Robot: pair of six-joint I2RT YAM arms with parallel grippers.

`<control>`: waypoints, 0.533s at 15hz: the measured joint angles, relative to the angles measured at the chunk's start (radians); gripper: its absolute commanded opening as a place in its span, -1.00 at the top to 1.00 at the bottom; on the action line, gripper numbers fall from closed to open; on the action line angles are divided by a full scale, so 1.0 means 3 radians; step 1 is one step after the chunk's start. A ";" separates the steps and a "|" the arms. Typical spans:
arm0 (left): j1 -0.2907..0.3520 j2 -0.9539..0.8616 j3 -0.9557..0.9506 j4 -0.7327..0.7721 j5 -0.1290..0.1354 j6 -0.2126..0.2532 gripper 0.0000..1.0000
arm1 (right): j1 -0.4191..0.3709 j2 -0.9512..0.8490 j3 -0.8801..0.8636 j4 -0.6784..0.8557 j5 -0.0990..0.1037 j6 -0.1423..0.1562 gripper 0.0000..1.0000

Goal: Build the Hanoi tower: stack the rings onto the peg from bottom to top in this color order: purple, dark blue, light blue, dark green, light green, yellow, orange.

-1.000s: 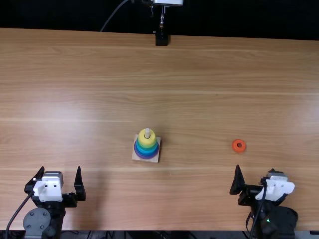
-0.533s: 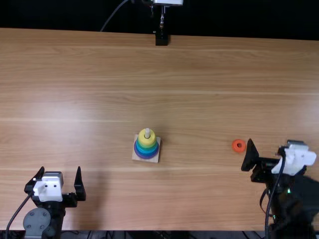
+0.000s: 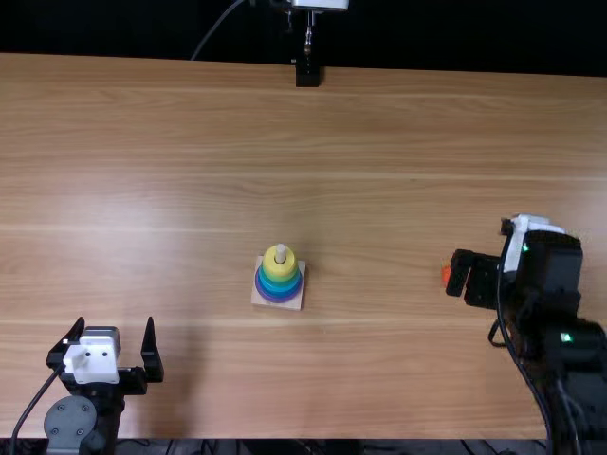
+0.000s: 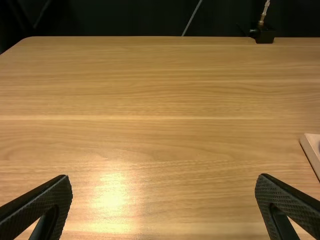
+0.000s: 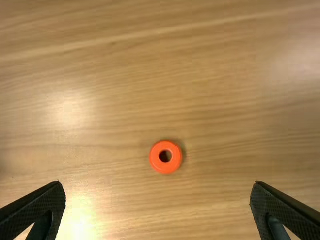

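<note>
1. While the left gripper (image 3: 115,327) sits here at the near edge, its two fingers are spread wide, nothing between them, the tower well apart from them.
2. Farther out, over on the right, here's the right gripper (image 3: 479,277), its fingers spread wide too, and nothing pinched!
3. And there's the orange ring (image 5: 155,160), flat on the table (image 5: 110,120): in the right wrist view it lies across the gap between the two fingers, out beyond the tips, touching neither one. From the top view, the gripper covers part of it.
4. Over near the middle stands the tower: pale square base (image 3: 257,300), purple ring (image 3: 277,300) at the bottom, blues and greens above, yellow ring (image 3: 281,270) highest, and the peg (image 3: 280,252) poking up through it.
5. Way out at the far edge, a black mount (image 3: 308,76).
</note>
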 measured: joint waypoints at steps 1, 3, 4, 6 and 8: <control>-0.0001 0.0000 0.0000 0.0001 0.0000 -0.0001 -1.00 | 0.0000 0.0182 0.0061 -0.0013 -0.0003 0.0097 -1.00; -0.0001 0.0000 0.0000 0.0001 -0.0001 0.0000 -1.00 | 0.0000 0.0622 0.0130 -0.0006 -0.0001 0.0258 -1.00; -0.0001 0.0000 0.0000 0.0003 -0.0001 0.0000 -1.00 | 0.0000 0.0804 0.0130 -0.0011 -0.0003 0.0295 -1.00; -0.0001 0.0000 0.0000 0.0004 -0.0001 -0.0001 -1.00 | 0.0000 0.1054 0.0130 -0.0009 0.0000 0.0342 -1.00; -0.0001 0.0000 0.0000 0.0003 0.0000 -0.0001 -1.00 | 0.0000 0.1221 0.0130 -0.0001 -0.0003 0.0355 -1.00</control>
